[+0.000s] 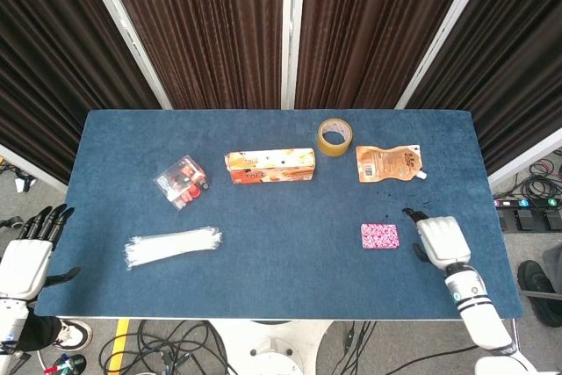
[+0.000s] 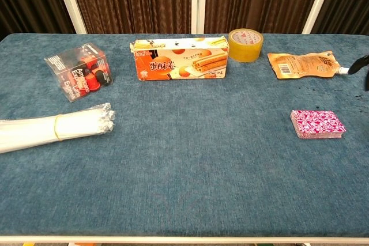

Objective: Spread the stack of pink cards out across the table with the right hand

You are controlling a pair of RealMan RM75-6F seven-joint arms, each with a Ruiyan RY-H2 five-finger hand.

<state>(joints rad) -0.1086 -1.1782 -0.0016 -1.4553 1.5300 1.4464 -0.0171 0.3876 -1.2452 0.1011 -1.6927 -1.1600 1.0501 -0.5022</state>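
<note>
The stack of pink cards (image 1: pixel 379 235) (image 2: pixel 317 124) lies flat on the blue table at the right side, squared up. My right hand (image 1: pixel 439 239) hovers over the table just right of the stack, a small gap between them, with dark fingers pointing left toward the cards and nothing held. Only a dark fingertip (image 2: pixel 361 63) of it shows at the right edge of the chest view. My left hand (image 1: pixel 28 256) sits off the table's left front corner, fingers apart and empty.
An orange pouch (image 1: pixel 387 163) and a tape roll (image 1: pixel 335 136) lie behind the cards. A biscuit box (image 1: pixel 270 165), a clear box of small items (image 1: pixel 182 181) and a bundle of white straws (image 1: pixel 172 247) occupy the middle and left.
</note>
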